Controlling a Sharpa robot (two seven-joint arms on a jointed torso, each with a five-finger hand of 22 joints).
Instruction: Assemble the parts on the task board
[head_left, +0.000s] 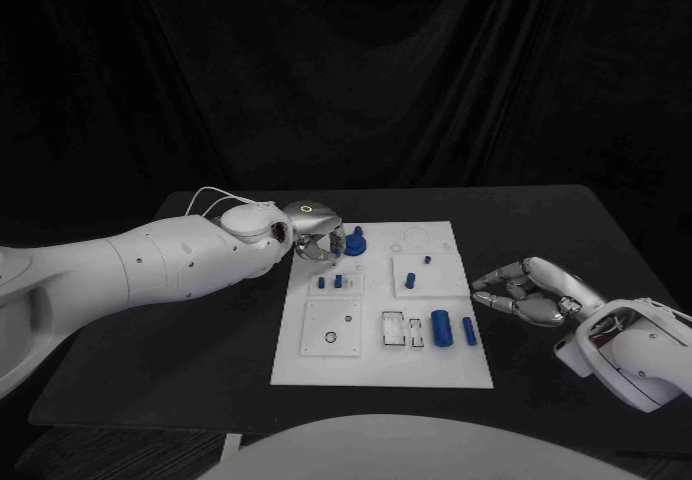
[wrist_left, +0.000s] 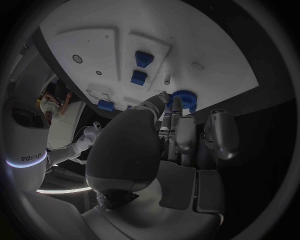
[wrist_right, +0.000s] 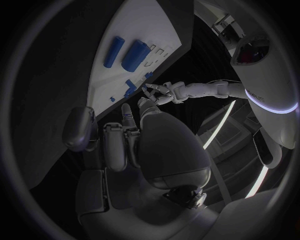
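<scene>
Task board (head_left: 382, 350): white plate mid-table, bare black table (head_left: 173, 350) all round.
Parts: blue round part (head_left: 355, 243) at far left corner; two blue cylinders (head_left: 453, 329) near right edge.
Left hand (head_left: 320, 238): fingertips at round part, grip unclear.
Right hand (head_left: 531, 290): off board's right edge, fingers curled, holding nothing.

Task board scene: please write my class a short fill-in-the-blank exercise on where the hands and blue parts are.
1. The left hand reaches over the board's ____ end.
2. The right hand is held above the ____ table, beside the board.
3. The round gear by the left hand is ____ in colour.

Missing words: far; black; blue
</scene>
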